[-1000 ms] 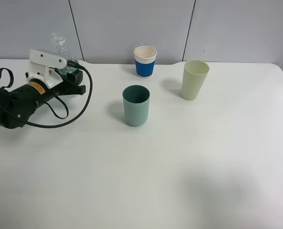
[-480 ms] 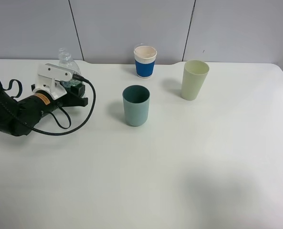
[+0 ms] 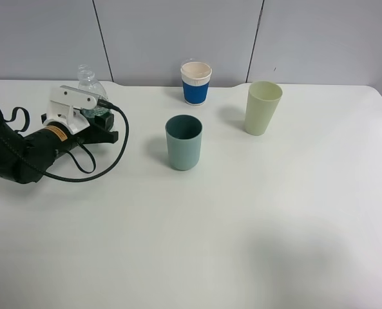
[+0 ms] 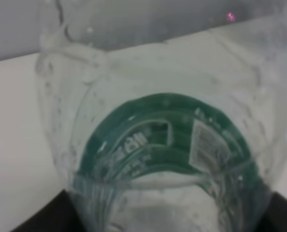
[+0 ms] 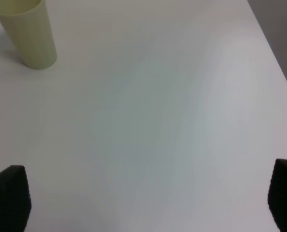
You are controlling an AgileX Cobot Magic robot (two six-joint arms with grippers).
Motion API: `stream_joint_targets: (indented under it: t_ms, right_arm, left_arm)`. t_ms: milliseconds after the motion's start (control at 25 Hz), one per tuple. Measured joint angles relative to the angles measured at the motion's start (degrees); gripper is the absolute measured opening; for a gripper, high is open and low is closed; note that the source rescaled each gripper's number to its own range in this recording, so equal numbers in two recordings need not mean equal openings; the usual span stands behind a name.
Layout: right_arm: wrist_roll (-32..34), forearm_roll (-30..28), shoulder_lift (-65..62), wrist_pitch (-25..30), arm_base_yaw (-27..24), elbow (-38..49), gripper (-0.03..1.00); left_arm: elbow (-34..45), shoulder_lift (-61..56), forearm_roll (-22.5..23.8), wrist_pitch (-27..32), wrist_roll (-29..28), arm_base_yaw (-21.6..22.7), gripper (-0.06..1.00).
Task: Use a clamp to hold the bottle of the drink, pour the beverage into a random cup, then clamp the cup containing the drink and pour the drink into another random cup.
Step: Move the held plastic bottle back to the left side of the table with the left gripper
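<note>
Nearest, the fingers (image 5: 7, 198) of the right gripper (image 5: 145, 203) are seen wide apart over bare worktop (image 5: 158, 121), in its wrist view only; the high view omits them. Further back, the bottle (image 3: 87, 78) has been carried lower within the last second and now scarcely moves. It is clamped by the left gripper (image 3: 99, 123), left of the teal cup (image 3: 183, 141). That grip is confirmed by the high view and the left wrist view. Pouring from the bottle is judged already done.
</note>
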Motion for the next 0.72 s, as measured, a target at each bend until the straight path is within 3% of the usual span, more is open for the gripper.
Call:
stream_joint_targets:
  t_ms: [120, 200, 360, 720]
  right_arm:
    - [0.0, 0.0, 0.0, 0.0, 0.0, 0.0, 0.95]
    - [0.0, 0.0, 0.0, 0.0, 0.0, 0.0, 0.95]
    - [0.0, 0.0, 0.0, 0.0, 0.0, 0.0, 0.95]
    - [0.0, 0.0, 0.0, 0.0, 0.0, 0.0, 0.95]
  left_arm:
    - [0.0, 0.0, 0.0, 0.0, 0.0, 0.0, 0.71]
    - [0.0, 0.0, -0.1, 0.0, 0.1, 0.0, 0.91]
    - [0.0, 0.0, -0.2, 0.0, 2.6, 0.0, 0.98]
    - [3.3, -3.8, 1.1, -0.4, 4.8, 0.0, 0.98]
